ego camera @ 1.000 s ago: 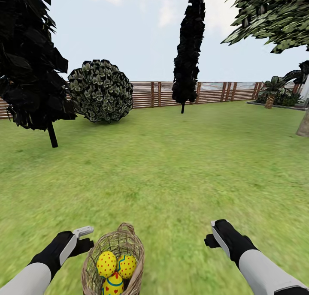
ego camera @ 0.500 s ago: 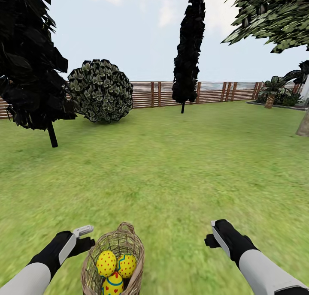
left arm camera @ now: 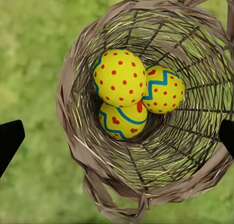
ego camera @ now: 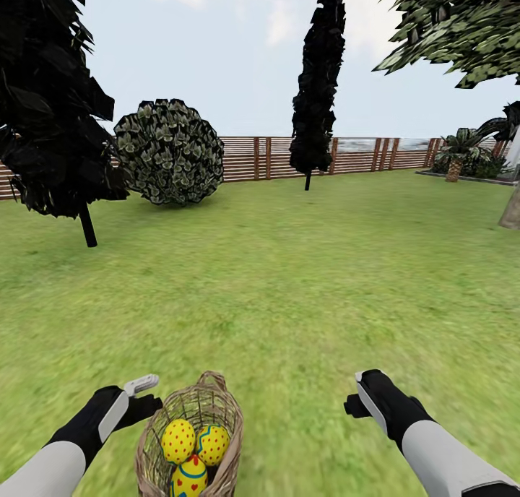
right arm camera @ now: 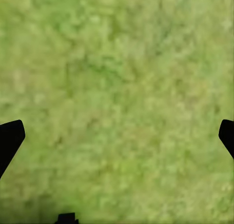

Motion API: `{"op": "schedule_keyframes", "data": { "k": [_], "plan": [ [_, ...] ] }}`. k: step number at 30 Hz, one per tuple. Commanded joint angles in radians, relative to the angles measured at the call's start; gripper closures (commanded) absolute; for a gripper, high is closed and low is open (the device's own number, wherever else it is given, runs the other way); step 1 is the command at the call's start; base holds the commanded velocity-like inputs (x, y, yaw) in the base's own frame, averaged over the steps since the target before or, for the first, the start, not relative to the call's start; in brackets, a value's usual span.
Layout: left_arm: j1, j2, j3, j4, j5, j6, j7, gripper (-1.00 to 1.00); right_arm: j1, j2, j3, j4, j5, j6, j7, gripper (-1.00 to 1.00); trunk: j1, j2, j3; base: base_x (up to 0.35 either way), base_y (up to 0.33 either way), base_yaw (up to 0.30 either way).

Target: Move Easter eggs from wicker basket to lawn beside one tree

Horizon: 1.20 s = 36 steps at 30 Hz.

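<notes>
The wicker basket (ego camera: 217, 399) stands on the lawn (ego camera: 289, 295) at the near edge of the head view. Three yellow Easter eggs lie in it: a red-dotted one (left arm camera: 119, 77), a zigzag one (left arm camera: 165, 90) and one with red marks (left arm camera: 119, 124). My left gripper (ego camera: 144, 397) hovers by the basket's left rim, open, and looks straight down into it, one fingertip outside the rim and the other over the basket. My right gripper (ego camera: 356, 401) is open over bare grass to the basket's right, with nothing between its fingertips (right arm camera: 10, 138). The tree's grey-brown trunk (ego camera: 510, 209) stands at the far right under its leafy crown (ego camera: 462, 27).
Two dark cypresses (ego camera: 316, 85) (ego camera: 50, 100) and a round shrub (ego camera: 170, 154) stand ahead before a brown slatted fence (ego camera: 253, 159). A short palm (ego camera: 456, 154) grows in a bed at the back right. Open grass stretches from the basket to the trunk.
My left gripper has risen slightly beside the basket. The right arm, the basket and the eggs have stayed put.
</notes>
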Motion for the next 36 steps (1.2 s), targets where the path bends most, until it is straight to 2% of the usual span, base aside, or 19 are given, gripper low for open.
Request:
{"op": "schedule_keyframes", "data": {
  "k": [1,17,23,27,31,36],
  "plan": [
    [0.000,-0.001,0.001,-0.002,0.010,0.006,0.008,-1.00,-0.001,-0.001,0.008,-0.002,-0.010,0.004,-0.008,-1.00,0.000,-0.001,-0.001,0.000,0.000,0.000],
    [0.000,-0.003,0.002,-0.001,0.010,0.005,0.008,-1.00,-0.001,-0.001,0.008,-0.002,-0.011,0.004,-0.008,-1.00,0.000,-0.001,-0.001,0.000,0.000,0.000],
    [0.000,0.008,0.003,0.000,0.005,0.007,0.022,-1.00,-0.001,-0.002,0.007,-0.002,-0.011,0.004,-0.008,-1.00,0.000,-0.001,-0.001,0.000,0.000,0.000],
    [0.000,0.028,0.003,0.000,0.003,0.008,0.022,-1.00,-0.001,-0.003,0.006,-0.002,-0.011,0.004,-0.008,-1.00,0.000,-0.001,-0.001,0.000,0.000,0.000],
    [0.000,0.066,0.003,0.000,0.005,0.009,0.021,-1.00,-0.001,-0.002,0.007,-0.002,-0.011,0.004,-0.008,-1.00,0.000,-0.001,-0.001,0.000,0.000,0.000],
    [0.000,0.075,0.002,0.000,0.007,0.009,0.022,-1.00,-0.001,-0.002,0.006,-0.002,-0.011,0.004,-0.008,-1.00,0.000,-0.001,-0.001,0.000,0.000,0.000]
  ]
}}
